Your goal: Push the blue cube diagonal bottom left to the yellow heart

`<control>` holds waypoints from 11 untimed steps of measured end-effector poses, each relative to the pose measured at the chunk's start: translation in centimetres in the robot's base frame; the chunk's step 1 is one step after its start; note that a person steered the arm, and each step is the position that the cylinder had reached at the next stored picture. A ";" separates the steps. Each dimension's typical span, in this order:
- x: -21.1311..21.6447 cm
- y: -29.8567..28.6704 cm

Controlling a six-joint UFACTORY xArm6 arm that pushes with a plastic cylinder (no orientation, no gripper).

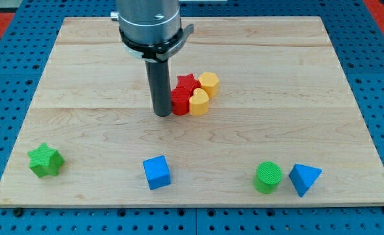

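Observation:
The blue cube sits near the view's bottom, left of centre. The yellow heart lies at the middle of the board in a tight cluster with a red star, a red block and a yellow hexagon. My tip stands just left of the red block, touching or nearly touching it, well above and slightly right of the blue cube.
A green star lies at the view's bottom left. A green cylinder and a blue triangle sit at the bottom right. The wooden board rests on a blue pegboard surface.

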State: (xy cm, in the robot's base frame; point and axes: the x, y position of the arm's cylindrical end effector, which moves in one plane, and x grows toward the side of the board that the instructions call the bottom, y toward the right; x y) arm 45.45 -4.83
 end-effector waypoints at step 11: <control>11.7 0.7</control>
State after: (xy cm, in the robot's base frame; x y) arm 57.14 -4.18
